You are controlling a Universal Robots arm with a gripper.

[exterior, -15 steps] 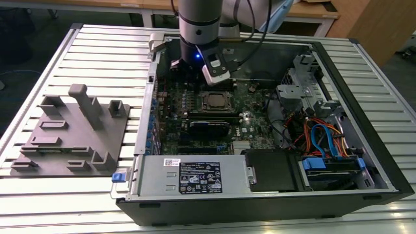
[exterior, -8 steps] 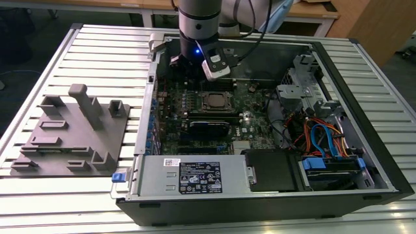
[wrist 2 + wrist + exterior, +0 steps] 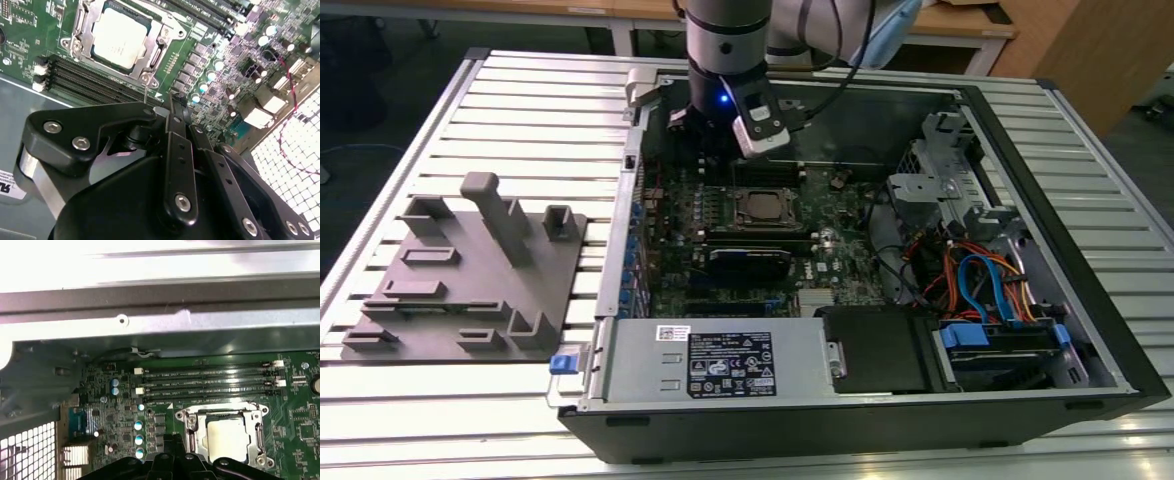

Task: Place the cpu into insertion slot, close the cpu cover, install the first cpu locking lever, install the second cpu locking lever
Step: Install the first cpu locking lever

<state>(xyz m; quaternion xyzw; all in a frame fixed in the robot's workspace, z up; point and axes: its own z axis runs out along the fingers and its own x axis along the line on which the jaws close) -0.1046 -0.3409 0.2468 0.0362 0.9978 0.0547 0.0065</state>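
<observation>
Cpu (image 3: 117, 37) sits flat in the insertion slot (image 3: 146, 76), and in the second wrist view the cpu cover (image 3: 107, 64) lies down around its silver top. The gripper (image 3: 172, 106) hangs clenched on nothing above the memory slots (image 3: 90, 75), just beyond the socket's far edge. The chip therefore lies on the gripper's near side, slightly toward the exterior view's right, and apart from it.
</observation>
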